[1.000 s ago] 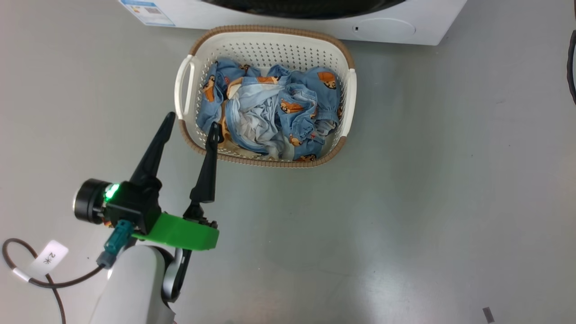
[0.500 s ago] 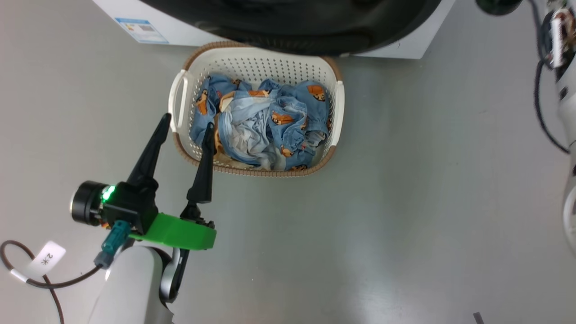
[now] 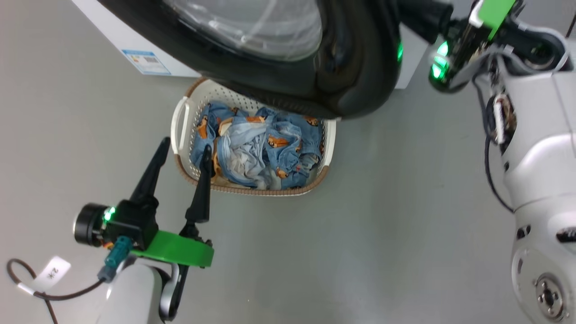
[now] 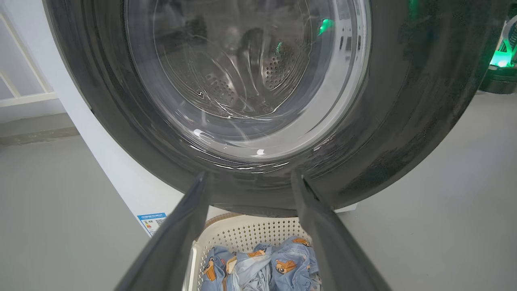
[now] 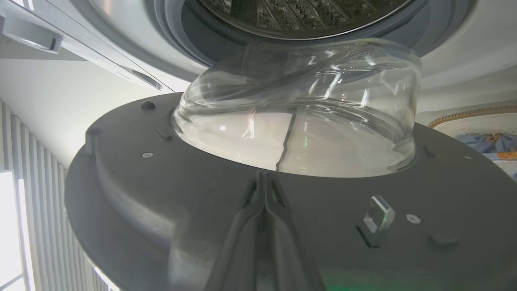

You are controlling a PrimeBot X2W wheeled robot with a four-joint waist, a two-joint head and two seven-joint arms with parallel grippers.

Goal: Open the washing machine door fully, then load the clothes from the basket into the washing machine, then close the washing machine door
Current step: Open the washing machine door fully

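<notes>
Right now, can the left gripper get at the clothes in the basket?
Probably yes. The open left gripper hangs at the near left corner of the basket; the washing machine door overhangs only its far end, leaving most clothes uncovered.

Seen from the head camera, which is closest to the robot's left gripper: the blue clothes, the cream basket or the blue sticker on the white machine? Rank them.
From the open left gripper:
1. Cream-white perforated plastic basket, its left rim beside the fingertips.
2. Light-blue printed fabric clothes, inside it, further right.
3. Blue energy sticker, up on the white boxy washing machine.
</notes>
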